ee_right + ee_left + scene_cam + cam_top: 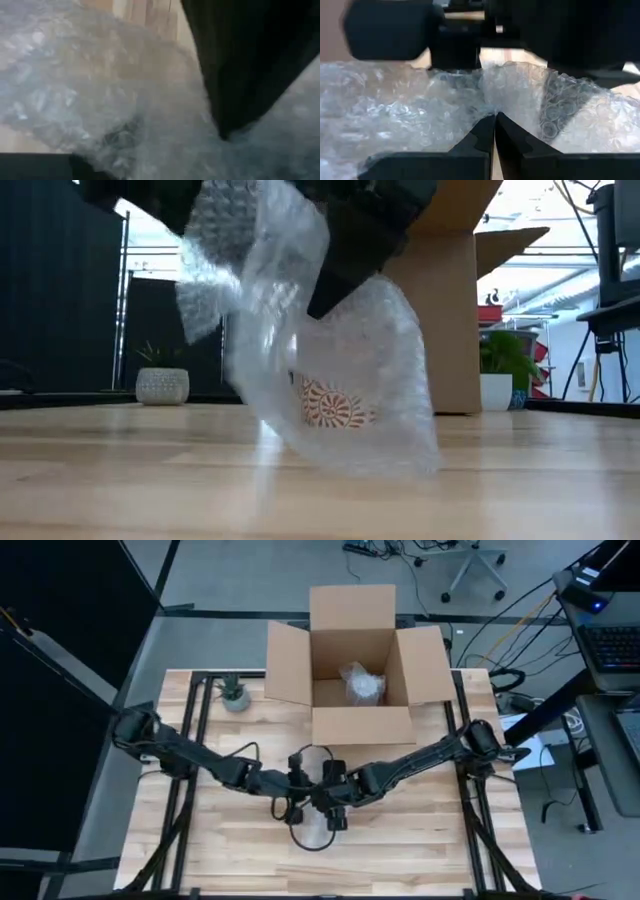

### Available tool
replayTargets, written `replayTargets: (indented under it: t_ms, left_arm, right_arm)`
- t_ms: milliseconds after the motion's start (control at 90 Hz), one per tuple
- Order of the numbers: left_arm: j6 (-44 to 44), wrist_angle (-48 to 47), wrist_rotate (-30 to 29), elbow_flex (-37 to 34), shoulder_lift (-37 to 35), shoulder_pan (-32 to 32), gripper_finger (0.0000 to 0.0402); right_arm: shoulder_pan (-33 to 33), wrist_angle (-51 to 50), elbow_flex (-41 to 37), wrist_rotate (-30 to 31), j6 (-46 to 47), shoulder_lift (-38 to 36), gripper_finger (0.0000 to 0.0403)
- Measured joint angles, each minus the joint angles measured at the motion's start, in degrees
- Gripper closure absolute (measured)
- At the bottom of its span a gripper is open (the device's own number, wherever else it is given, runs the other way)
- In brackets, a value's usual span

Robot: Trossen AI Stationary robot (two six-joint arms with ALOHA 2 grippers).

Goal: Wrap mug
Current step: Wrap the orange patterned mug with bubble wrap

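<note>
A sheet of clear bubble wrap is bunched around a mug with an orange pattern, which shows through it in the low view. The bundle's lower edge is down at the wooden table, and the bundle sits tilted. Both arms meet over it at the table's middle. My left gripper is shut on the wrap. My right gripper is close beside it, over the wrap, which covers most of its wrist view. My left gripper pinches a gathered fold of the bubble wrap between its two fingertips. The wrap spreads out to both sides beyond the fingers, crumpled, several layers at the pinch.
An open cardboard box stands at the table's far edge with a wrapped bundle inside. A small potted plant stands at the far left. Bare wood lies toward the near edge and both sides of the arms.
</note>
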Motion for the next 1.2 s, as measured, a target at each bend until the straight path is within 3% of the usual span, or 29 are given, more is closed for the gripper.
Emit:
replayTargets:
  t_ms: [267,678,844,1067,1200]
  left_arm:
    - [-1.4,0.6,0.1,0.1,2.7,0.7,0.0401]
    - [-1.5,0.2,-0.1,0.1,2.5,0.9,0.0401]
    - [-1.5,0.4,-0.2,0.0,2.5,0.9,0.0401]
    - [-1.5,0.9,-0.2,0.0,2.6,0.9,0.0401]
    - [-1.5,0.9,-0.2,-0.1,2.6,0.9,0.0402]
  right_arm:
    - [0.0,-5.2,1.9,0.0,0.0,-0.9,0.0188]
    - [2.1,-30.7,17.6,-0.4,2.6,-1.2,0.0188]
    - [5.1,-25.1,17.1,0.3,0.9,-1.2,0.0188]
    - [4.6,-13.1,5.8,8.7,0.1,-0.8,0.0188]
    - [2.4,-5.7,-0.3,5.2,1.3,-0.8,0.0188]
